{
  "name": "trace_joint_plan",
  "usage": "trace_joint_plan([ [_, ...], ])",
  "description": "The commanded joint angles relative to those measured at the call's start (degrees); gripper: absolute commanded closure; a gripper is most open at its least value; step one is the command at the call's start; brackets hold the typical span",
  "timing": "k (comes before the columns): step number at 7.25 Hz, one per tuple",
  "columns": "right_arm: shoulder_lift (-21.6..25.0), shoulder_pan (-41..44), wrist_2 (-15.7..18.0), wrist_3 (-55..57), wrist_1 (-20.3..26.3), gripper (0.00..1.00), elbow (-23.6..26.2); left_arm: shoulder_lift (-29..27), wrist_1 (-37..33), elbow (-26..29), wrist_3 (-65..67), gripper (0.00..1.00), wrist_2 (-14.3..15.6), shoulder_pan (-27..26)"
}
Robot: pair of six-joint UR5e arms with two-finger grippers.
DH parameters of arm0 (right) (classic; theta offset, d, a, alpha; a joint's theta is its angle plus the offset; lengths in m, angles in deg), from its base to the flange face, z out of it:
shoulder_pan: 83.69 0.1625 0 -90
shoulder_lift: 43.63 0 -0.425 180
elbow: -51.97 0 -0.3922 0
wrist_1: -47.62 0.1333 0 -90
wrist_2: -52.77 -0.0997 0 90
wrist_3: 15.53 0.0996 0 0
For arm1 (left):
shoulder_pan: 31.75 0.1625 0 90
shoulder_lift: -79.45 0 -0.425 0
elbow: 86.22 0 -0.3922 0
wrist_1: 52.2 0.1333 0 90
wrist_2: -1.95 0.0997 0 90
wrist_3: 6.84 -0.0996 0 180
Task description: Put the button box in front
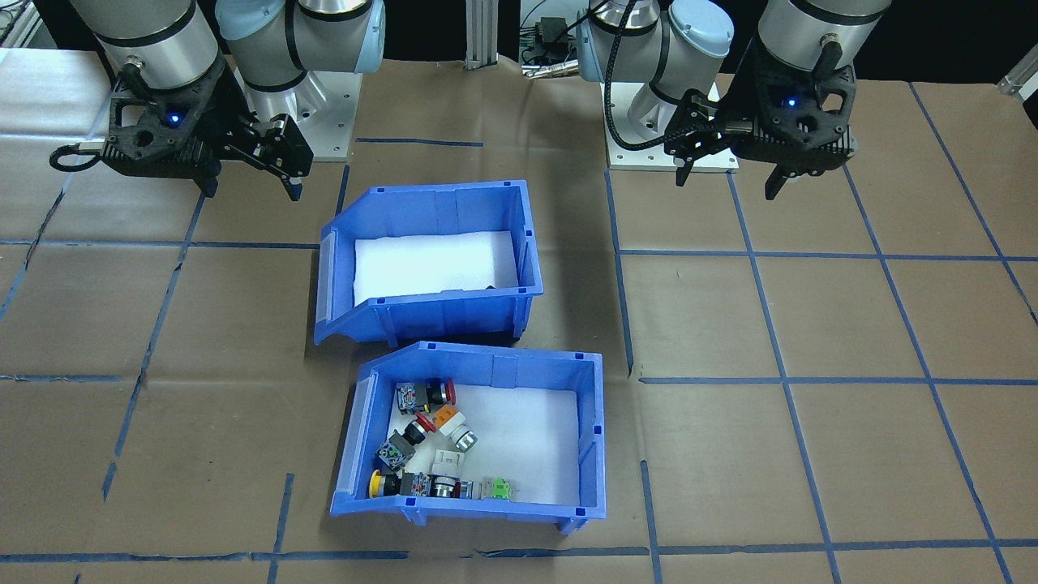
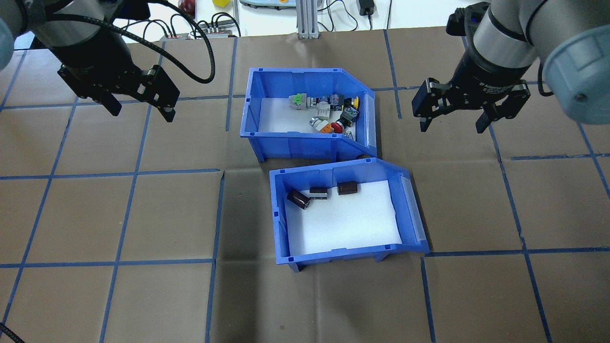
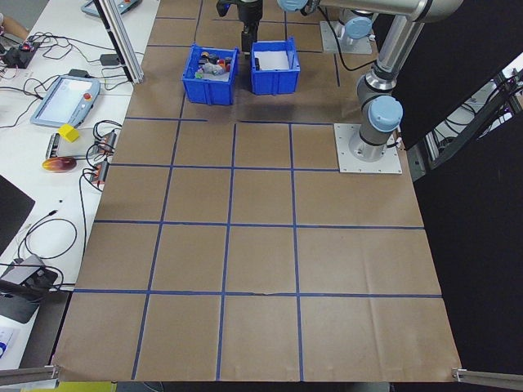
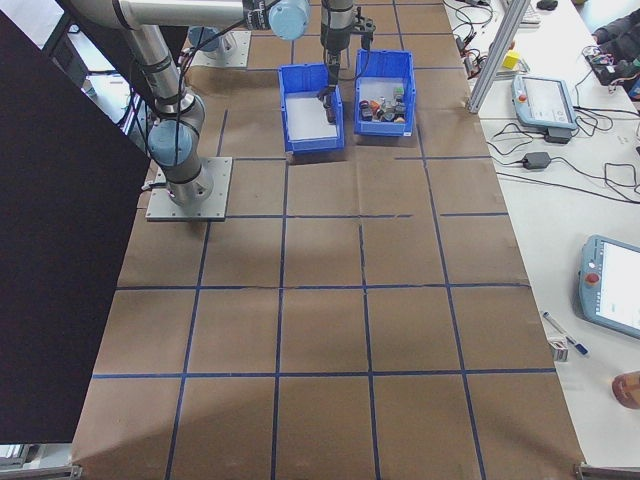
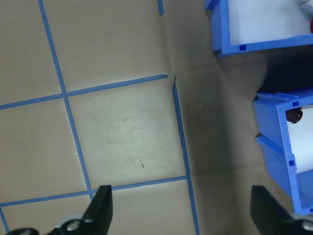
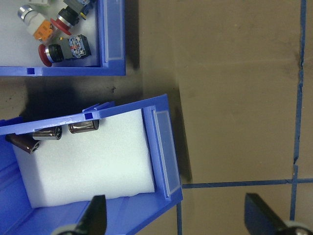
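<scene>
Button box [image 2: 309,112] on the brown paper-covered table [image 2: 143,214], on the side far from the robot, just behind a second blue bin [image 2: 348,212] holding dark cylindrical parts [image 2: 347,188]; narrow gap between the bins. Left gripper [image 2: 140,107] and right gripper [image 2: 452,124] both above the table, jaws spread wide, holding nothing, well apart from either bin

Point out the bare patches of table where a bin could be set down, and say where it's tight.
Bare paper lies left of both bins under the left pincer, right of them below the right pincer, and across the whole near strip toward the robot. It is tight only between the button box and the second bin, whose walls nearly meet.
</scene>
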Motion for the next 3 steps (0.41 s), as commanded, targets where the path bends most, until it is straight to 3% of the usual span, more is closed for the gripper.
trace_joint_plan([
  [1,-0.1,0.0,0.2,0.1,-0.4,0.0,0.3,0.2,-0.3,-0.1,-0.2,0.01,0.0,-0.1],
  [3,-0.1,0.0,0.1,0.0,-0.3,0.0,0.2,-0.5,0.0,-0.2,-0.2,0.01,-0.1,-0.1],
])
